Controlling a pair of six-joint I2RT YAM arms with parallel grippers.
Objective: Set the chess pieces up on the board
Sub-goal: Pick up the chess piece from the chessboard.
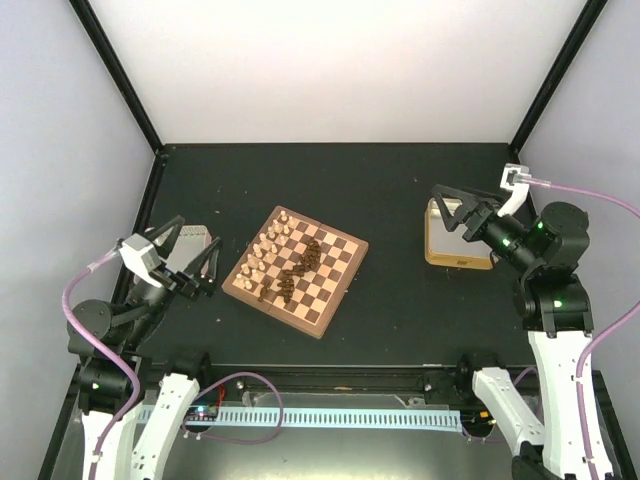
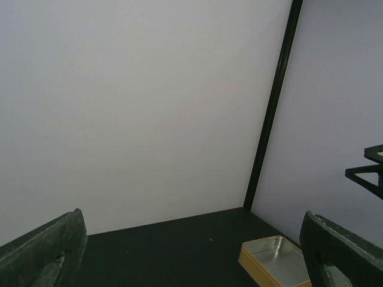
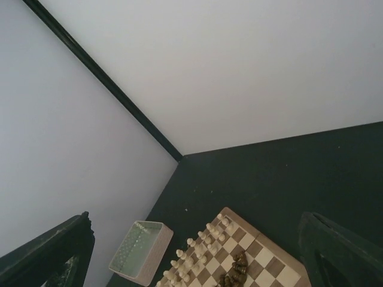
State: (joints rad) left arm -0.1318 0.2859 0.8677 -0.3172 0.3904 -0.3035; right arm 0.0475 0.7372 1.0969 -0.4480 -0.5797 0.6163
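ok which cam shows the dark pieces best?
Top external: the dark pieces sit clustered on the board, with the whole cluster in frame. Right wrist catches only a few at its bottom edge; left wrist shows none.

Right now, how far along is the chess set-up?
Done: the pale pieces look lined up in two rows along one edge of the board. In hand: nothing; the left gripper and right gripper are open, off the board. Left: the dark pieces sit bunched mid-board.

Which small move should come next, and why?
Probably the right gripper, open and empty, should reach toward the dark pieces heaped in the middle of the board. The pale pieces already stand in rows along one edge, while the opposite edge is bare.
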